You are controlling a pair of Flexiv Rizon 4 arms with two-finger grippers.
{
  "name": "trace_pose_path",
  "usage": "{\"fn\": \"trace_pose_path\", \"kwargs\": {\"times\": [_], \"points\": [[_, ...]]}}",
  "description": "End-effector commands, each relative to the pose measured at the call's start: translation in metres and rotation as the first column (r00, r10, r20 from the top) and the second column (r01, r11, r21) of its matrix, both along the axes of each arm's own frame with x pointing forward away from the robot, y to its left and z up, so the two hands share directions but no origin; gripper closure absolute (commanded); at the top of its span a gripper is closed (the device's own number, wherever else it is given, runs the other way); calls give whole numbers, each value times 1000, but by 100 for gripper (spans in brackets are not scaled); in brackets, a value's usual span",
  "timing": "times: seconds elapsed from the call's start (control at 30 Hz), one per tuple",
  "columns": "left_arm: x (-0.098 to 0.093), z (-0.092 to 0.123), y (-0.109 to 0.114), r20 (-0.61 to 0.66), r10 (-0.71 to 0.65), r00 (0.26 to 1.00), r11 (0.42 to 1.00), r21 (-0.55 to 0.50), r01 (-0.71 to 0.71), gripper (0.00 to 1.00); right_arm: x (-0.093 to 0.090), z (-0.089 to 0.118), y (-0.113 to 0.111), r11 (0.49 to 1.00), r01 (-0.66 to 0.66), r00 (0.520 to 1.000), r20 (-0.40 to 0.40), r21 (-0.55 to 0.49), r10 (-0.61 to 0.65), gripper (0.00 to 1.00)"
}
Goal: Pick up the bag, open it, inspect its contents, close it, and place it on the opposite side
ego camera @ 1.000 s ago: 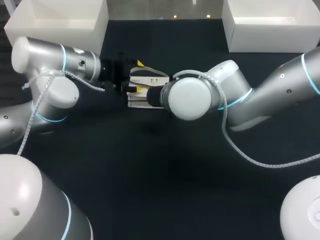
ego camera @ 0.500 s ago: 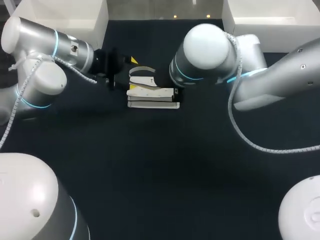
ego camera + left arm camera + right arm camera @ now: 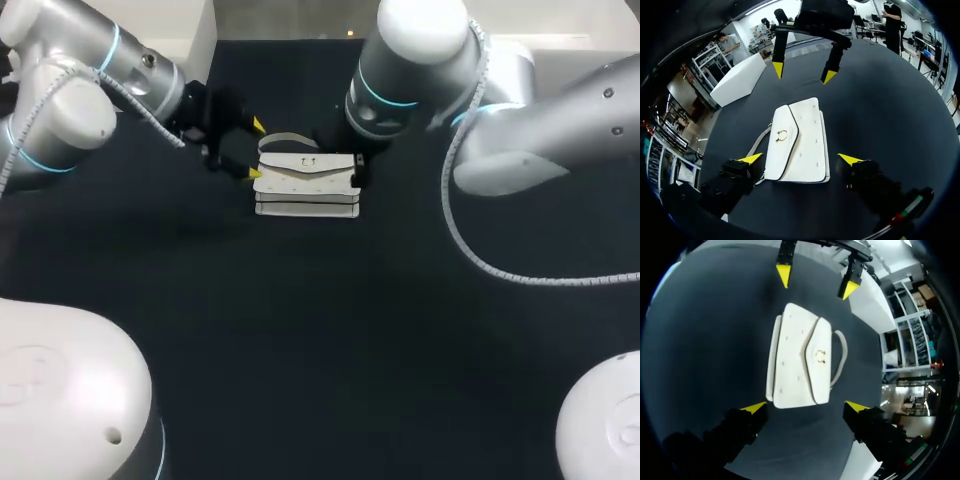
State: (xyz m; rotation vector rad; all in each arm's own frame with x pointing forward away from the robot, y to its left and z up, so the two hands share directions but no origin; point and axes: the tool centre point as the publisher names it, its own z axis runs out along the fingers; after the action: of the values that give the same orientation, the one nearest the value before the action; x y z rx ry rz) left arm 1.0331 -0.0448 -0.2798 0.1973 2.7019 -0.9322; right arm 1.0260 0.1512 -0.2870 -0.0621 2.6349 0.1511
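On the worktop [image 3: 300, 330], white bag [image 3: 306, 182] lies shut between left pincer [image 3: 800, 159] and right pincer [image 3: 805, 407], both agape. Pick-up pending; next, one must clamp it.

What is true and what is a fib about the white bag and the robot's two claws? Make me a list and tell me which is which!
1. The bag lies flat on the table. True.
2. The left gripper is shut on the bag. False: it is open and not gripping anything.
3. The bag's flap is open. False: the flap is down, with the gold clasp on it.
4. The two grippers are at opposite ends of the bag. True: the right gripper faces the left one across it.
5. The right gripper holds the strap. False: the strap lies loose beside the bag, and that gripper is open.
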Motion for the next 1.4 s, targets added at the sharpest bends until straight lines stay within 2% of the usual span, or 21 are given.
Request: {"fn": "trace_pose_path", "kwargs": {"times": [0.03, 0.1, 0.13, 0.83, 0.9, 1.0, 1.13, 1.17, 1.23, 1.27, 1.3, 1.37, 1.4], "points": [[5, 2, 1, -87, -44, 995, 999, 21, 46, 0, 4, 5, 3, 1000, -9, 994, -109, 4, 10, 0], [6, 1, 2, -103, -37, 994, 998, 39, 41, 0, 8, 5, 3, 998, -29, 985, -170, 49, 37, 0], [7, -2, 4, -82, -32, 996, 995, 88, 39, 0, 8, 5, 3, 998, -29, 985, -170, 49, 37, 0], [9, -4, 2, -93, -37, 995, 994, 97, 46, 0, 8, 5, 3, 998, -29, 985, -170, 49, 37, 0], [13, -7, -1, -116, 8, 993, 995, 100, 3, 0, 8, 5, 3, 998, -29, 985, -170, 49, 37, 0], [18, -9, 0, -174, 114, 978, 992, 79, -101, 0, 21, 5, 4, 986, 139, 967, -229, 94, -115, 0], [17, -11, 3, -211, 268, 940, 963, 73, -258, 0, 37, 4, 1, 918, 386, 888, -303, 87, -345, 0], [16, -11, 4, -223, 329, 918, 944, 74, -320, 0, 38, 5, 0, 902, 422, 868, -329, 95, -371, 0], [18, -9, 4, -266, 422, 866, 905, 75, -418, 0, 42, 7, -3, 841, 535, 794, -388, 81, -468, 0], [17, -7, 6, -293, 461, 838, 884, 70, -462, 0, 41, 9, -4, 820, 564, 771, -417, 96, -481, 0], [18, -5, 7, -333, 511, 793, 853, 79, -517, 0, 41, 11, -7, 780, 620, 717, -462, 83, -521, 0], [19, -3, 9, -392, 595, 702, 785, 95, -612, 0, 40, 12, -11, 732, 673, 672, -502, 106, -545, 0], [22, -2, 9, -436, 631, 642, 748, 123, -652, 0, 40, 13, -14, 693, 716, 615, -547, 86, -567, 0]]}}
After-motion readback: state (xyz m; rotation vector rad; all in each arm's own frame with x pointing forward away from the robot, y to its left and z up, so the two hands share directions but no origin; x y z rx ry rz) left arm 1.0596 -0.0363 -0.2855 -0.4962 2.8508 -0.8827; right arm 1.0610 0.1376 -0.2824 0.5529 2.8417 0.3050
